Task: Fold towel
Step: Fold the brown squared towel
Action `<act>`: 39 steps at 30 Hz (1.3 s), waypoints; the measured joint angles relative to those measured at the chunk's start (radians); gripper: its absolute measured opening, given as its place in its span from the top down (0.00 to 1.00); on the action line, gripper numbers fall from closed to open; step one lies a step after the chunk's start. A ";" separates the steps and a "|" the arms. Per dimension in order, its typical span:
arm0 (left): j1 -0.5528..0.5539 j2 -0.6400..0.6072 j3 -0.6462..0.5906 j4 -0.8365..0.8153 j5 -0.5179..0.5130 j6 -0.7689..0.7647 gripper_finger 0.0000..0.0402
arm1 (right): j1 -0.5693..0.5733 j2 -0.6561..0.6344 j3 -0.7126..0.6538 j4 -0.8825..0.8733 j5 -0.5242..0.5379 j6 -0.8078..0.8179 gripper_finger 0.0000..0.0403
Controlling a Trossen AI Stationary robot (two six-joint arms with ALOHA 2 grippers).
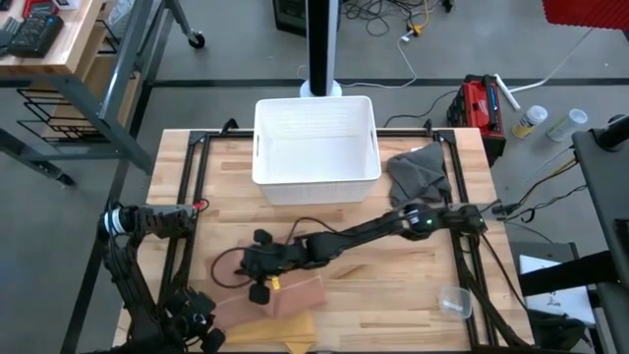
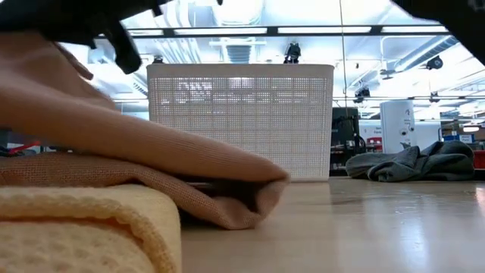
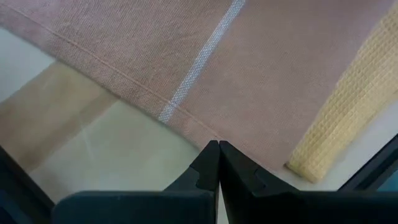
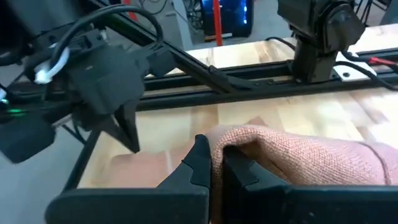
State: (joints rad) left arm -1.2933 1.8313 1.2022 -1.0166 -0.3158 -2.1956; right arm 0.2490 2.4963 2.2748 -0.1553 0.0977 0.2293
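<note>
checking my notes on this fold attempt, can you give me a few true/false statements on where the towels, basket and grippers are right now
1. The right gripper is shut on an edge of the pink towel. True.
2. The white basket holds a folded towel. False: the high view shows nothing inside it.
3. A grey cloth lies crumpled on the table beside the basket. True.
4. The yellow towel lies on top of the pink towel. False: the pink towel overlaps the yellow one, which sticks out at the table's near edge.
5. The left gripper is wide open. False: its fingers are shut, next to the pink towel's hem.
</note>
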 joint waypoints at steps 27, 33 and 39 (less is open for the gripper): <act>-0.004 0.016 -0.057 0.000 -0.152 0.099 1.00 | -0.020 0.061 0.055 -0.099 -0.054 -0.016 0.47; -0.002 0.016 -0.064 0.008 -0.159 0.096 1.00 | -0.042 0.061 0.055 -0.170 -0.053 -0.060 0.35; -0.002 0.016 -0.064 0.015 -0.164 0.092 1.00 | -0.058 0.061 0.055 -0.341 -0.045 -0.092 0.30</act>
State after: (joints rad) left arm -1.2953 1.8469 1.1381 -1.0020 -0.4797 -2.1033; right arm 0.1909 2.5568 2.3299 -0.4966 0.0530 0.1369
